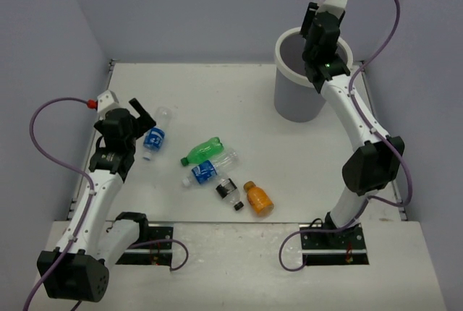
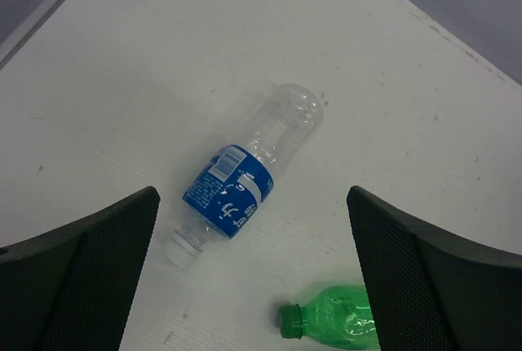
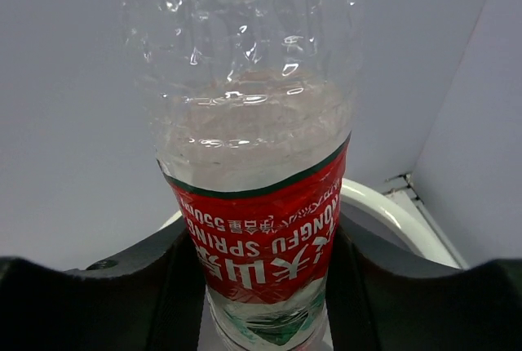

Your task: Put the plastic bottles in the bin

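My right tool (image 3: 261,277) is clenched on the red bottle (image 3: 261,237). A finger presses each side of its label and the clear body rises above them. I hold it over the bin (image 1: 296,98), which stands at the far right corner of the desk (image 1: 304,173). Part of the white rim shows just behind the bottle in my right wrist view.

My left tool (image 2: 253,200) is released, its fingers spread wide and grasping nothing. It hovers near the left edge of the desk, above a blue bottle (image 2: 236,188). That bottle lies on its side between the two fingers, touching neither, with its white cap towards the near edge.

Four more bottles lie on their sides around the middle of the desk, towards the near edge. The green bottle (image 1: 202,152) is closest to the blue one. The second blue bottle (image 1: 210,170) lies just beside the green. The dark bottle (image 1: 228,192) comes after that. The orange bottle (image 1: 258,199) lies nearest the near edge, just right of the dark one.
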